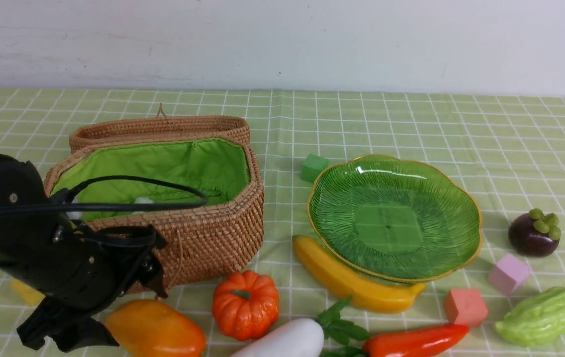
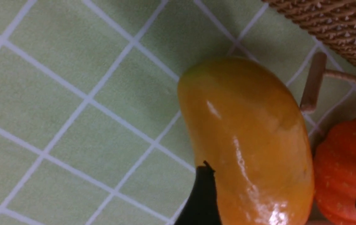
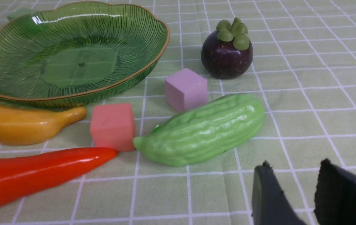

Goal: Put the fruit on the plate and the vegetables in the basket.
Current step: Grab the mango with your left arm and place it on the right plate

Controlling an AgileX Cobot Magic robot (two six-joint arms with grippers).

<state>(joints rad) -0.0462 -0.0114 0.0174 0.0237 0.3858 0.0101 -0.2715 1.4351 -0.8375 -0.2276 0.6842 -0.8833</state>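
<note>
My left gripper (image 1: 64,332) (image 2: 285,193) hangs open at the front left. Its fingers straddle the orange-yellow mango (image 1: 156,329) (image 2: 246,140) without closing on it, the far finger over the pumpkin (image 1: 245,305) (image 2: 340,168). The banana (image 1: 351,282) lies against the empty green plate (image 1: 394,218) (image 3: 71,50). The mangosteen (image 1: 534,233) sits to the plate's right. Radish (image 1: 287,342), red pepper (image 1: 413,342) and gourd (image 1: 540,315) (image 3: 203,129) line the front edge. The basket (image 1: 213,233) stands open. My right gripper (image 3: 294,164) is open and empty, short of the gourd.
Foam cubes lie about: green (image 1: 313,167) behind the plate, pink (image 1: 508,273) and salmon (image 1: 465,307) between plate and gourd, yellow (image 1: 27,292) partly behind my left arm. The basket's wooden toggle (image 2: 312,82) hangs on its cord near the mango.
</note>
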